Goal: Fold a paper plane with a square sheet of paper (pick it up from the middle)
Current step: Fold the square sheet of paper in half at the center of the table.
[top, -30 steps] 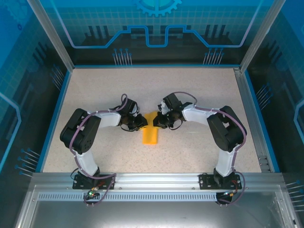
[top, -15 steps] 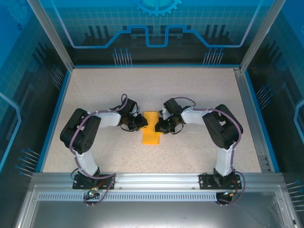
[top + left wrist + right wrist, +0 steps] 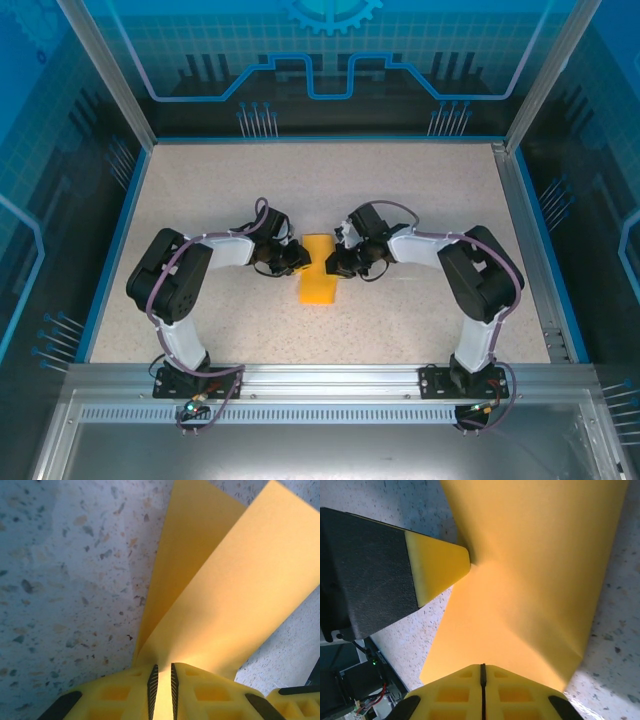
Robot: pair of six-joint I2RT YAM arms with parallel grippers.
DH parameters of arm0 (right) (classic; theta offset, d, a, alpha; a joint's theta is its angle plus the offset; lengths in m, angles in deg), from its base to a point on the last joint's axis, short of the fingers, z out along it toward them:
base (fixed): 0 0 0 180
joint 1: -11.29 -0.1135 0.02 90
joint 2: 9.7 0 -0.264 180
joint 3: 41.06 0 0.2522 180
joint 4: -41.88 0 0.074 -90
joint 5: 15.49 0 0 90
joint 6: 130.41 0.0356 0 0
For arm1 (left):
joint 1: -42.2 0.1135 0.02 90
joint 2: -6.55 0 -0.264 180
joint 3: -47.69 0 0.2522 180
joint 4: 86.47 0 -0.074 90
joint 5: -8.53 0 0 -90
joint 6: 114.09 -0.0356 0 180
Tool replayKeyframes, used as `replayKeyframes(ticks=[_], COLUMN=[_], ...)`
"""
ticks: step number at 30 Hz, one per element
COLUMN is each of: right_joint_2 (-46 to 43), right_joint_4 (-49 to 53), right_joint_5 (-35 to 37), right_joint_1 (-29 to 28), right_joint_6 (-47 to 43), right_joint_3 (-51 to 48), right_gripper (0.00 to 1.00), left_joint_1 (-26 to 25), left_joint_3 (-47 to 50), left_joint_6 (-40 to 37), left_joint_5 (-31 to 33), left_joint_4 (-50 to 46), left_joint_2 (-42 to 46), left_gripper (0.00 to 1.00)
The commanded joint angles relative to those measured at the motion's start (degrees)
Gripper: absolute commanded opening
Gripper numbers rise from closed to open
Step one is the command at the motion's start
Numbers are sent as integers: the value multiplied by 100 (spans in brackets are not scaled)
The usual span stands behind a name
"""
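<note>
Where orange paper (image 3: pixel 319 282) sits, tabletop (image 3: pixel 220 190) speckled beige; blue walls (image 3: pixel 330 60) around.

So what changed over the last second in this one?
The right gripper drew back a little toward the robot's side beside the folded orange-yellow paper sheet, uncovering its far end; it is shut at the sheet's right edge. The left gripper stayed pinched on the left edge, and the sheet stayed put.

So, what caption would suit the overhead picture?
Left claw pinches the folded orange-yellow paper, with the shut right claw at its right edge, on a speckled table.
</note>
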Motion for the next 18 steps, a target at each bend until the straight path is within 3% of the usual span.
replayKeyframes(ticks=[1, 9, 18], right_joint_2=[170, 312, -273], right_joint_4=[-57, -181, -245], right_joint_5=[-88, 15, -116], right_joint_1=[-51, -56, -232], right_joint_6=[-63, -117, -146], right_joint_3=[-195, -544, -530], right_gripper=[5, 5, 7], left_joint_1=[-46, -46, -46], left_joint_3=[102, 92, 80], left_joint_6=[-140, -155, -174], left_joint_5=[330, 321, 312], left_joint_4=[-342, -356, -369], left_joint_2=[-308, -317, -377], left_gripper=[20, 20, 20])
